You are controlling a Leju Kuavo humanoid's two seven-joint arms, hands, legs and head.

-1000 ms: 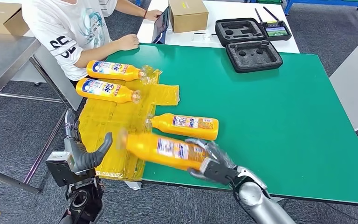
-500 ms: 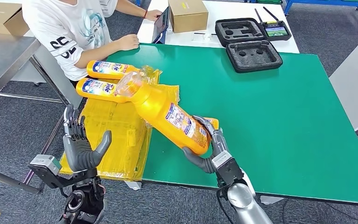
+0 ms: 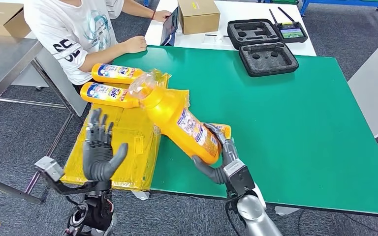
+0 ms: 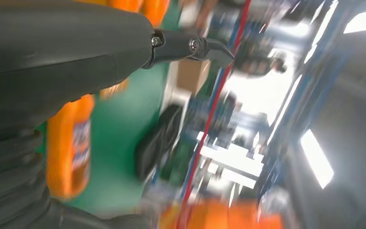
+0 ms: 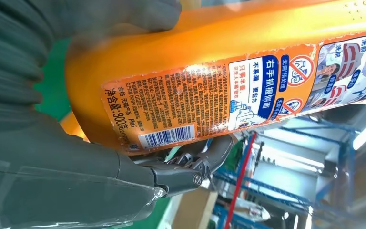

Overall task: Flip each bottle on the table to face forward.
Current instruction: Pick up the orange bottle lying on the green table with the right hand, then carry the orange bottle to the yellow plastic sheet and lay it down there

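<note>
My right hand (image 3: 220, 162) grips the base of an orange bottle (image 3: 177, 119) and holds it tilted above the table, clear cap toward the far left, back label (image 5: 228, 95) facing up. Behind the held one, a third bottle (image 3: 222, 130) lies mostly hidden on the green table (image 3: 285, 113). Two more orange bottles (image 3: 115, 73) (image 3: 107, 92) lie side by side on the yellow plastic sheet (image 3: 123, 142) at the table's left end, front labels up. My left hand (image 3: 99, 151) is raised off the table's left edge, fingers spread, holding nothing.
A person in a white shirt (image 3: 74, 29) sits at the far left corner with a hand (image 3: 134, 44) on the table. Black foam case halves (image 3: 268, 58) (image 3: 256, 30), a cardboard box (image 3: 198, 14) and a tablet (image 3: 170, 25) stand at the back.
My right hand lifted the near bottle off the table and swung its cap up toward the far left. My left hand rose higher and moved toward the table, fingers spread.
</note>
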